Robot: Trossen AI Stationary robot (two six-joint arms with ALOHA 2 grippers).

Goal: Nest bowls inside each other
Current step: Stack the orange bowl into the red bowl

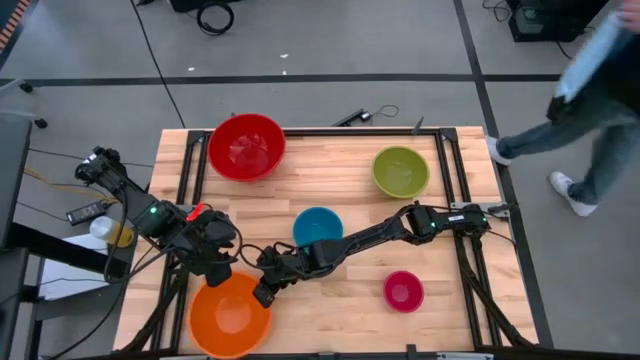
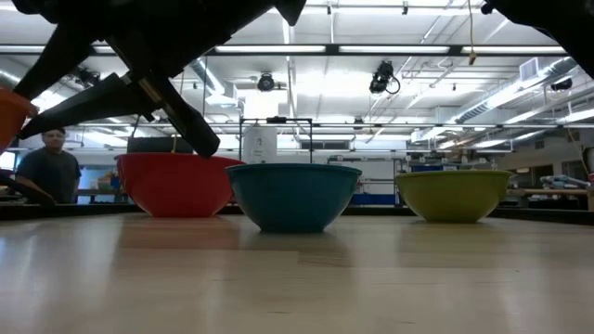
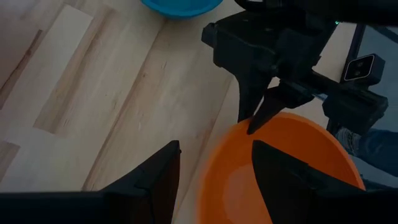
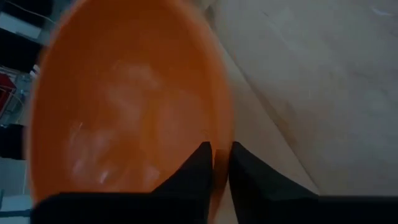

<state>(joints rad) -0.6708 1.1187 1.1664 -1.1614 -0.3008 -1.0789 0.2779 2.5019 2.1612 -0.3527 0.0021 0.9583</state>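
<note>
Five bowls show in the high view: red point(image 1: 246, 146) far left, olive green point(image 1: 400, 171) far right, blue point(image 1: 318, 228) in the middle, magenta pink point(image 1: 403, 291) near right, orange point(image 1: 231, 316) at the near left. My right gripper point(image 1: 264, 292) reaches across the table and is shut on the orange bowl point(image 4: 124, 124). My left gripper point(image 3: 221, 180) hangs open over the same bowl's rim, one finger above the table and one above the bowl's inside, with no touch that I can see. In the low view only a sliver of the orange bowl point(image 2: 9, 116) shows. My right gripper holds the orange bowl's rim point(image 4: 222, 134) on the side facing the blue bowl. The rim is pinched with one finger point(image 4: 198, 168) inside the bowl and one point(image 4: 249, 177) outside. The fingers slant down from the table's right. Whether the bowl's base rests on the table does not show.
Dark frame rails point(image 1: 452, 170) run along the table's left and right sides. A person walks past the far right corner point(image 1: 590, 90), and another stands behind the table point(image 2: 51, 167). Bare wood lies between the orange and magenta bowls.
</note>
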